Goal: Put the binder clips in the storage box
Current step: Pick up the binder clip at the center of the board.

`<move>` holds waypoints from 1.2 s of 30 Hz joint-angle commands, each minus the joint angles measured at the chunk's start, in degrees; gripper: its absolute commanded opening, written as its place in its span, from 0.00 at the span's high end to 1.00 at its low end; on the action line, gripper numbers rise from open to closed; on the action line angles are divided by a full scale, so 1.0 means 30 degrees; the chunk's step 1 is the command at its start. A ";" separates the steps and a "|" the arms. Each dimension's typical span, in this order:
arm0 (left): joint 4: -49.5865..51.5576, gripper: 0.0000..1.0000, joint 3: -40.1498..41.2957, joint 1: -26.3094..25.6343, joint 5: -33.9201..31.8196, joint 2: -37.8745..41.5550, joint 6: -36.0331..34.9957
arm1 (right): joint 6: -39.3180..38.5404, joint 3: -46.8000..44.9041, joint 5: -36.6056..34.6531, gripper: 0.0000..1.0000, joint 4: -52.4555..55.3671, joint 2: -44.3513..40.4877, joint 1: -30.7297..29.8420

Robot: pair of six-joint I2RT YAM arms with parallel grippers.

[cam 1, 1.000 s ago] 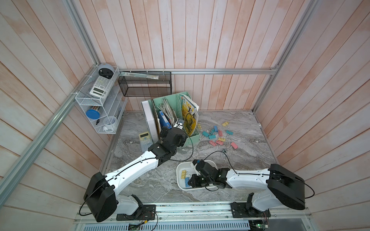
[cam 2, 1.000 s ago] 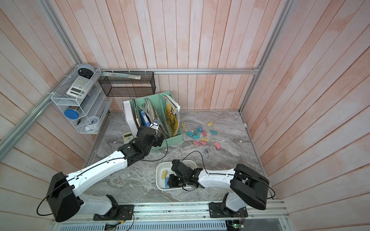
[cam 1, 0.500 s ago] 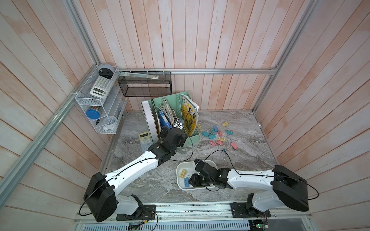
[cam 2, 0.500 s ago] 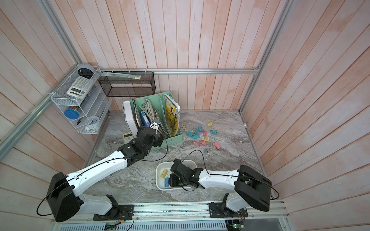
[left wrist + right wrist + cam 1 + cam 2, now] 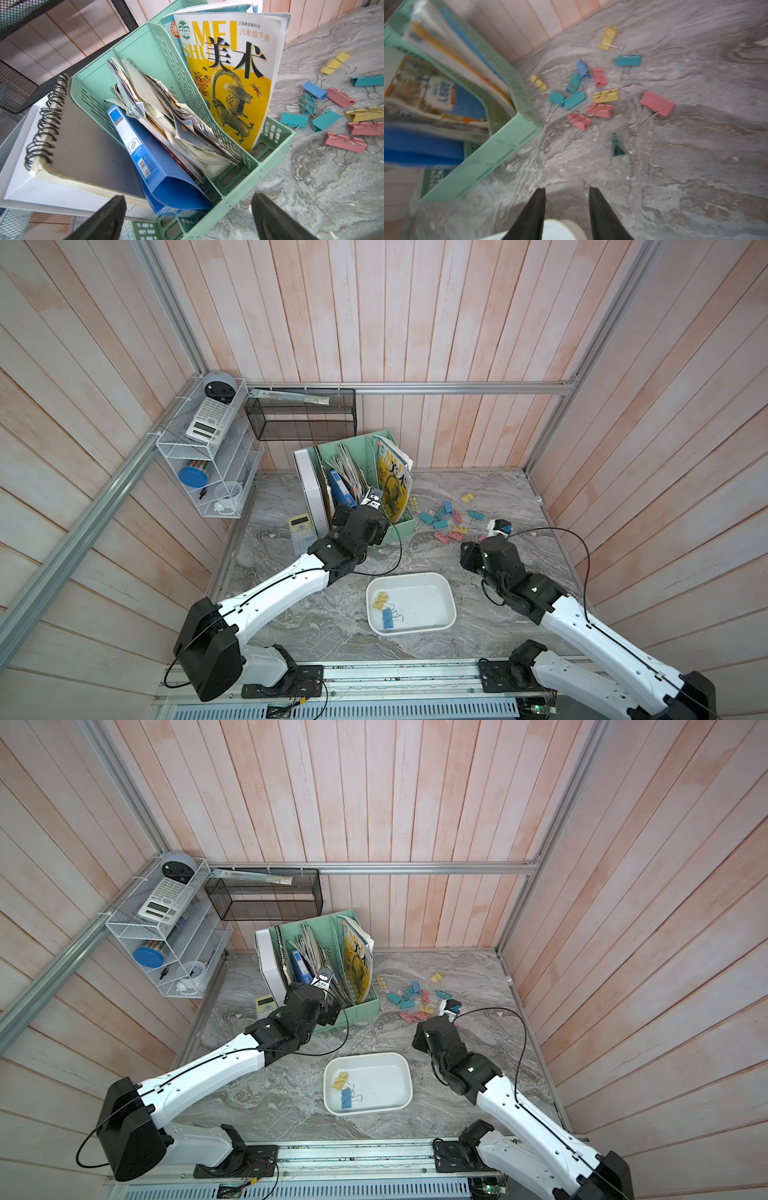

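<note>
- Top views: storage box (image 5: 409, 575) sits near the front table edge, holding one yellow and one blue clip; the other binder clips (image 5: 446, 522) lie scattered beside the mint file organizer (image 5: 399, 526), well apart from the box.
- Left wrist: left gripper (image 5: 189, 198) spread wide, empty, at the organizer's front; risk: nudging it; book cover (image 5: 228, 72) reads "MEI SHU", "美术", "八年级下册".
- Right wrist: right gripper (image 5: 567, 190) partly parted, empty, short of the clips; risk: tangled wire handles dragging a neighbour along.
</note>
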State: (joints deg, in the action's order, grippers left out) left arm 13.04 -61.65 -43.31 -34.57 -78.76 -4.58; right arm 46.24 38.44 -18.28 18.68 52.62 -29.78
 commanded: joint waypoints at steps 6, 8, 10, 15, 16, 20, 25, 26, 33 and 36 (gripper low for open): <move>-0.0170 0.00 0.0150 -0.0222 0.0125 0.0051 -0.0114 | -0.2377 0.0654 0.4531 0.44 -0.0660 0.6502 0.3224; -0.0171 0.00 0.0133 -0.0282 0.0155 0.0008 -0.0125 | -0.3356 0.1431 0.3958 0.35 -0.0077 0.7847 0.3289; -0.0156 0.00 0.0107 -0.0346 0.0126 -0.0054 -0.0168 | -0.4320 0.2131 0.3524 0.33 0.0437 0.9050 0.3404; -0.0156 0.00 0.0144 -0.0417 0.0096 -0.0080 -0.0201 | -0.5682 0.2721 0.3649 0.40 0.0119 1.0894 0.3530; -0.0155 0.00 0.0153 -0.0415 0.0067 -0.0055 -0.0230 | -0.5856 0.2785 0.3689 0.43 0.0062 1.1139 0.3539; -0.0178 0.00 0.0160 -0.0446 0.0039 0.0004 -0.0232 | -0.6565 0.3252 0.3750 0.63 0.0275 1.1882 0.3544; 0.0185 0.00 0.0034 -0.0488 0.1119 0.0199 -0.0054 | -0.6770 0.3332 0.3713 0.89 0.0646 1.1524 0.3574; 0.0241 0.00 0.0048 -0.0532 0.1904 0.0342 -0.0132 | -0.6756 0.3317 0.3719 0.91 0.0767 1.1271 0.3569; -0.1228 0.00 0.1819 -0.2099 0.6931 0.2485 -0.3042 | -0.6788 0.2898 0.4879 1.00 0.1948 0.6980 0.3569; -0.2454 0.00 0.2693 -0.4124 0.5809 0.3057 -0.5714 | -0.6075 0.2545 0.6853 1.00 0.2534 0.4683 0.3558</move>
State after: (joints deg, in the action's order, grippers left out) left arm 10.17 -55.42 -52.25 -18.92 -71.02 -13.26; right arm 26.83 47.48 -3.07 22.83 70.81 -19.33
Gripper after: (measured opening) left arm 0.996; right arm 0.223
